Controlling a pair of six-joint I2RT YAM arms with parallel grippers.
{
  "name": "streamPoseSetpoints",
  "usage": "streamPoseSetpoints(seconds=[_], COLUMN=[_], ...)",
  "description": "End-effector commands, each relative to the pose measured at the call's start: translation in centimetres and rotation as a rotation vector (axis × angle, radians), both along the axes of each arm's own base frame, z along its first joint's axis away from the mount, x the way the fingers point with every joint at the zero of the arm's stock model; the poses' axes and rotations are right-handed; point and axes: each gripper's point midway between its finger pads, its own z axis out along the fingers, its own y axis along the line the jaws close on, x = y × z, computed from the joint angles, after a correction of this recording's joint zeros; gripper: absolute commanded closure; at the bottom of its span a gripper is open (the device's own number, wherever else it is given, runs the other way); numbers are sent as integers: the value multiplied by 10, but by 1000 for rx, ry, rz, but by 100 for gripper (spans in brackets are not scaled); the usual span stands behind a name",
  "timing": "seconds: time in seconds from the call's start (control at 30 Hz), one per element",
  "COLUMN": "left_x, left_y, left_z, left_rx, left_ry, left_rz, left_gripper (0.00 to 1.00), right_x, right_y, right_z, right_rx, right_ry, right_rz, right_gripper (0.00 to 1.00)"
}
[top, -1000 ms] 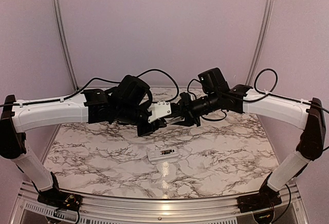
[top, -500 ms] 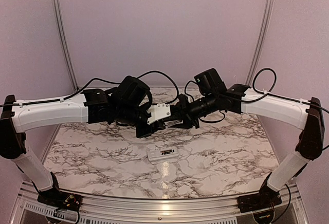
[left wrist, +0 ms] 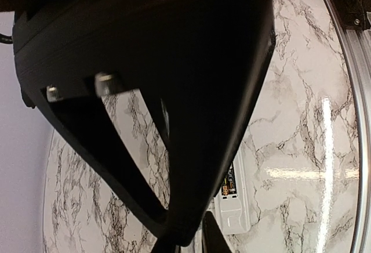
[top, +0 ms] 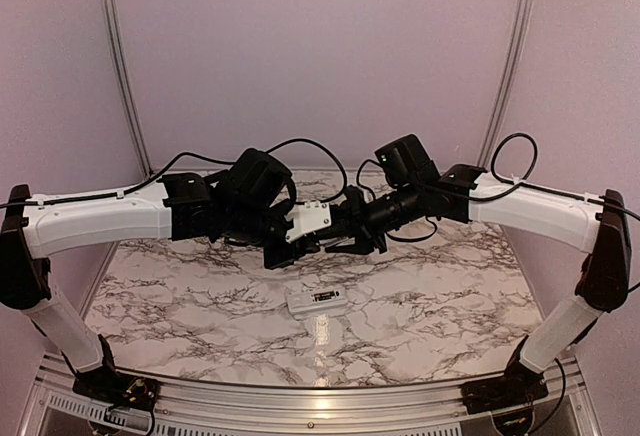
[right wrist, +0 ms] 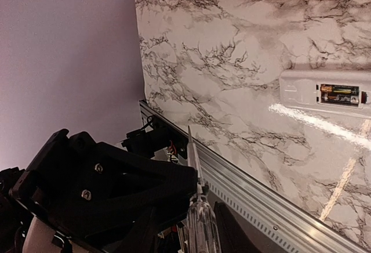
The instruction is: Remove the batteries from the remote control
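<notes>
both arms meet above a marble-patterned table (top: 450, 296), with lilac walls (top: 320, 56) behind and an aluminium rail (top: 300, 411) at its near edge. i note the left gripper (left wrist: 194, 242) closed; the right gripper (right wrist: 191, 232) is closing around a thin tool (right wrist: 193, 154). the remote control (top: 317, 301) lies below the fingertips, apart, batteries (right wrist: 339, 95) in its recess.

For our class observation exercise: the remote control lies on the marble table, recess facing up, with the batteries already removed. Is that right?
Not removed: the right wrist view shows the batteries sitting in the open recess. The remote control does lie on the marble table, recess up.
</notes>
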Motion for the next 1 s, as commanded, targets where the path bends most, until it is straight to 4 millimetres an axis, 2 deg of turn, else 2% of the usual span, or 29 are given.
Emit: streamPoseSetpoints(seconds=[0.0, 0.4, 0.63, 0.8, 0.83, 0.9, 0.93, 0.97], left_x=[-2, -9, -13, -11, -11, -10, -10, -9], left_y=[-4, -3, -3, -1, -1, 0, 2, 4], left_z=[14, 13, 14, 21, 23, 28, 30, 32], left_rx=[-44, -55, -56, -77, -85, -105, -113, -124], left_ry=[-5, 4, 6, -15, -18, -22, -22, -24], left_rz=[-2, -28, -51, -39, -34, -19, -10, 1], left_gripper=[100, 100, 100, 100, 91, 66, 52, 34], right_x=[-6, -4, -4, -5, -4, -5, -5, -6], right_y=[5, 6, 6, 7, 7, 5, 5, 3], right_z=[23, 22, 19, 23, 24, 26, 27, 27], right_rx=[37, 43, 33, 33, 32, 29, 26, 21], right_ry=[-44, -49, -42, -57, -63, -82, -91, -99], right_rz=[17, 3, 9, 21, 23, 34, 37, 41], right_gripper=[69, 79, 100, 100, 100, 100, 100, 100])
